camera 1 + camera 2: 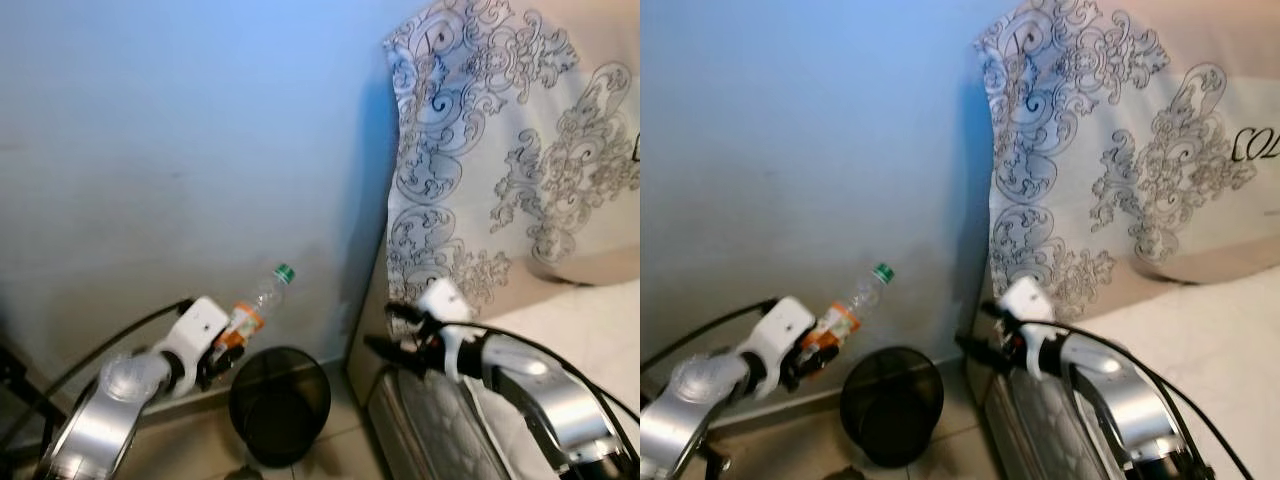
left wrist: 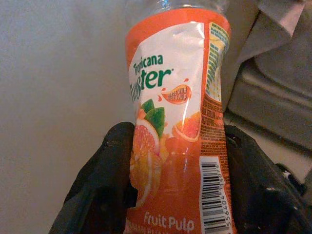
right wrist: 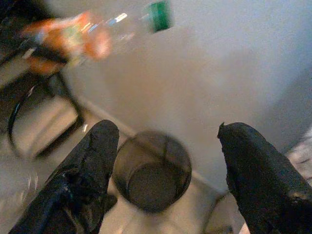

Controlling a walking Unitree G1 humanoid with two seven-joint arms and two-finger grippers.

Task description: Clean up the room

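Note:
A clear plastic juice bottle (image 1: 258, 300) with an orange label and green cap is tilted up towards the wall, and my left gripper (image 1: 228, 345) is shut on its lower part. In the left wrist view the black fingers (image 2: 109, 180) press both sides of the bottle's label (image 2: 178, 122). A black mesh waste bin (image 1: 280, 405) stands on the floor just below and right of the bottle. My right gripper (image 1: 385, 330) hangs open right of the bin, by the bed's edge. In the right wrist view the bin (image 3: 152, 178) lies between the spread fingers, and the bottle (image 3: 97, 34) is above it.
A pale blue wall (image 1: 180, 150) stands right behind the bin. A bed (image 1: 590, 330) with a patterned pillow (image 1: 500, 150) takes up the right side. Tiled floor (image 1: 345, 450) surrounds the bin. A dark metal frame (image 3: 29, 112) stands at the far left.

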